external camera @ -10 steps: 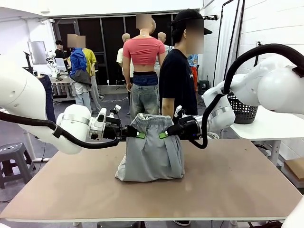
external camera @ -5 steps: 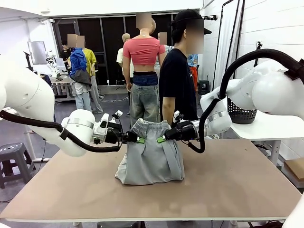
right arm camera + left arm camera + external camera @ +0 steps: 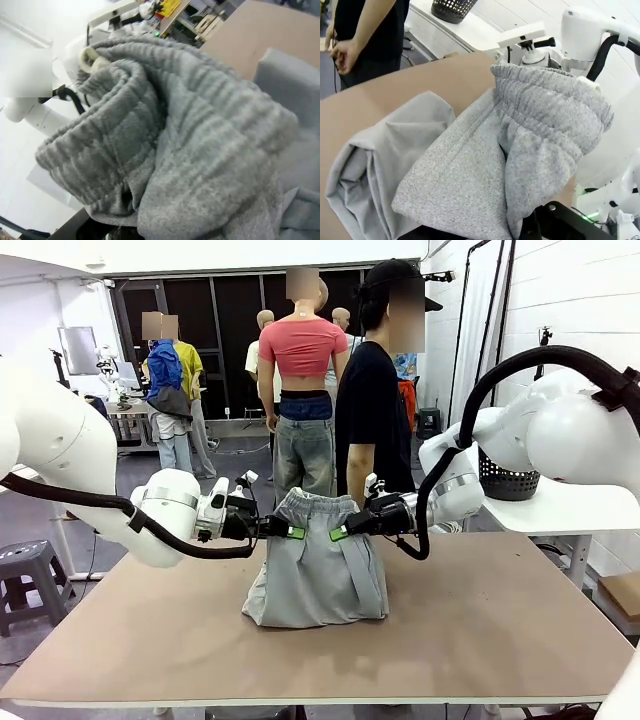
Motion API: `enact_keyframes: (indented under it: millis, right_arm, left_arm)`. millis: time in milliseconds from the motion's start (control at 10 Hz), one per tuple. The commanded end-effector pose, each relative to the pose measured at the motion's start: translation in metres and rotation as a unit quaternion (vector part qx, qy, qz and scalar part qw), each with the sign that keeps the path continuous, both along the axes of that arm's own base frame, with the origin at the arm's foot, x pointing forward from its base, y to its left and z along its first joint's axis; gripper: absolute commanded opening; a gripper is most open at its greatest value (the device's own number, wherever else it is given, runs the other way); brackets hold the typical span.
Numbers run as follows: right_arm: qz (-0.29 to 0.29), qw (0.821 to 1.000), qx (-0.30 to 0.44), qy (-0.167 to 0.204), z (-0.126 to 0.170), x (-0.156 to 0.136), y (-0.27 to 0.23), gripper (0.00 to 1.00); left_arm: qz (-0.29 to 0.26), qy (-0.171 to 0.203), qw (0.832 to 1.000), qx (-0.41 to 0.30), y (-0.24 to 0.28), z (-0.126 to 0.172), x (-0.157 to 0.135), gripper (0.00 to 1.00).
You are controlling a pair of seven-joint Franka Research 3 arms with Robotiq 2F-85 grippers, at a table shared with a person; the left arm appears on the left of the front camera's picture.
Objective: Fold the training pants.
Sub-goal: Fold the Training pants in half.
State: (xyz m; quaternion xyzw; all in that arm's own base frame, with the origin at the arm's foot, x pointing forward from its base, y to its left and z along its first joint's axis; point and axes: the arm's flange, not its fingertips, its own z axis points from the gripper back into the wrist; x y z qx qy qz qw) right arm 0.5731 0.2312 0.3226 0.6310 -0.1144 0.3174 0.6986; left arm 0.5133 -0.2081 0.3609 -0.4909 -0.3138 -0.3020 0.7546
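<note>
The light grey training pants (image 3: 318, 575) hang in a bunched heap, their lower part resting on the brown table (image 3: 480, 630) and the gathered waistband (image 3: 317, 504) held up at the top. My left gripper (image 3: 290, 532) is shut on the waistband's left side. My right gripper (image 3: 343, 532) is shut on its right side. In the left wrist view the ribbed waistband (image 3: 550, 100) fills the middle and folded cloth (image 3: 375, 165) lies on the tabletop. In the right wrist view the waistband (image 3: 125, 125) bulges over my fingers, which are hidden under it.
A person in a black shirt (image 3: 375, 410) stands at the far edge right behind the pants, one hand (image 3: 345, 52) hanging by the side. A white side table with a black basket (image 3: 505, 470) stands to the right. Bare tabletop spreads in front and to both sides.
Both grippers have come down a little with the waistband still held, and the pants have sunk lower into the heap on the table.
</note>
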Motion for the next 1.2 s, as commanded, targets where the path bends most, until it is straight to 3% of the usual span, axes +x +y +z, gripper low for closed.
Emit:
enact_keyframes:
  millis: [0,500,1100]
  right_arm:
    - [-0.025,0.999,-0.018,-0.009,-0.013,0.016,0.007,0.00]
    - [-0.035,0.999,0.005,0.028,-0.034,0.042,-0.006,0.00]
    - [-0.039,0.998,-0.016,0.041,-0.055,0.066,-0.013,0.00]
  left_arm:
    - [0.003,-0.032,0.999,-0.002,0.007,-0.008,0.020,0.00]
    - [0.012,0.030,0.999,0.008,0.005,-0.042,0.053,0.00]
    - [0.034,0.055,0.998,0.024,0.007,-0.067,0.071,0.00]
